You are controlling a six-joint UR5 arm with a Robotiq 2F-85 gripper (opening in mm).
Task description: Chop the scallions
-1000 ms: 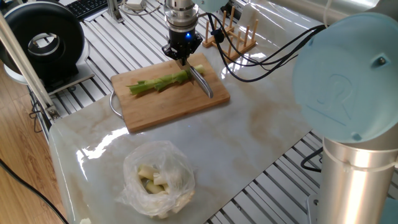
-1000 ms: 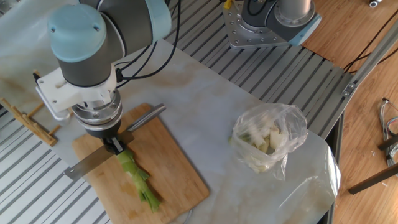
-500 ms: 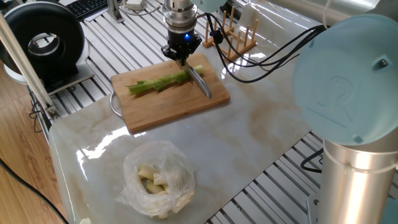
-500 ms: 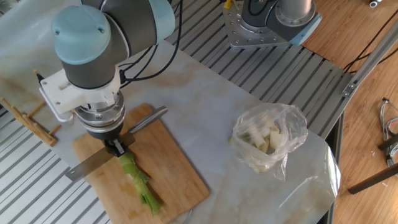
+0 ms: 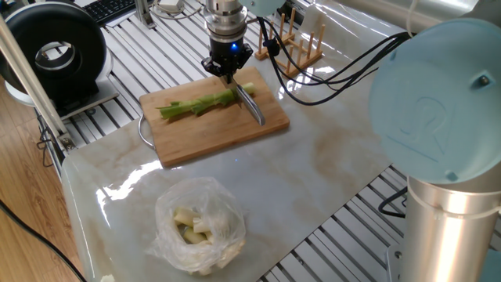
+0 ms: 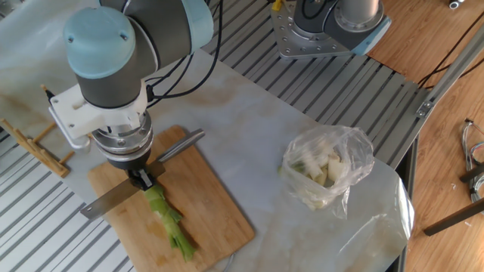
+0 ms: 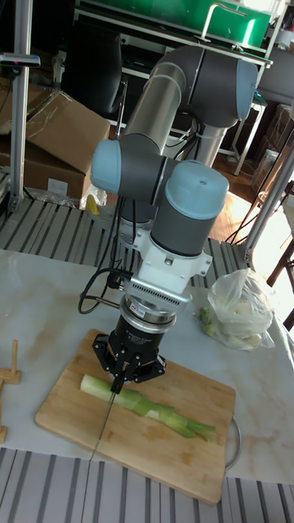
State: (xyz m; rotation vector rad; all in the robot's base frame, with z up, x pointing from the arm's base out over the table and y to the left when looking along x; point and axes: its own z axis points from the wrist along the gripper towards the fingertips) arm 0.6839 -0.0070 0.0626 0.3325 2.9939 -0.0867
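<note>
- One fixed view: the gripper (image 5: pixel 228 74) hangs over the far part of the cutting board (image 5: pixel 211 137), its fingers closed on a knife (image 5: pixel 252 105) whose handle runs out from under it toward the board's near right edge. The scallions (image 5: pixel 199 104) lie as one long stalk across the board, pale end right under the gripper, leafy end stretching off to the gripper's side. No cut chunks show on the board. A plastic bag (image 5: pixel 199 227) of pale pieces sits on the table well away from the gripper.
- The other fixed view: the gripper (image 6: pixel 141 180) sits just above the stalk's pale end; the knife blade (image 6: pixel 110 199) sticks out to one side of it and the handle (image 6: pixel 180 143) to the other. The stalk (image 6: pixel 168 223) trails away from the gripper toward the board's near corner, apparently whole.
- Tall fixed view: the gripper (image 7: pixel 122 374) is low over the pale end, with the blade edge (image 7: pixel 103 418) running down across the board in front of it. Whether the edge touches the stalk (image 7: pixel 145 404) is hard to tell.
- Judgement: chopping looks barely begun; nearly the full stalk is left to cut.
</note>
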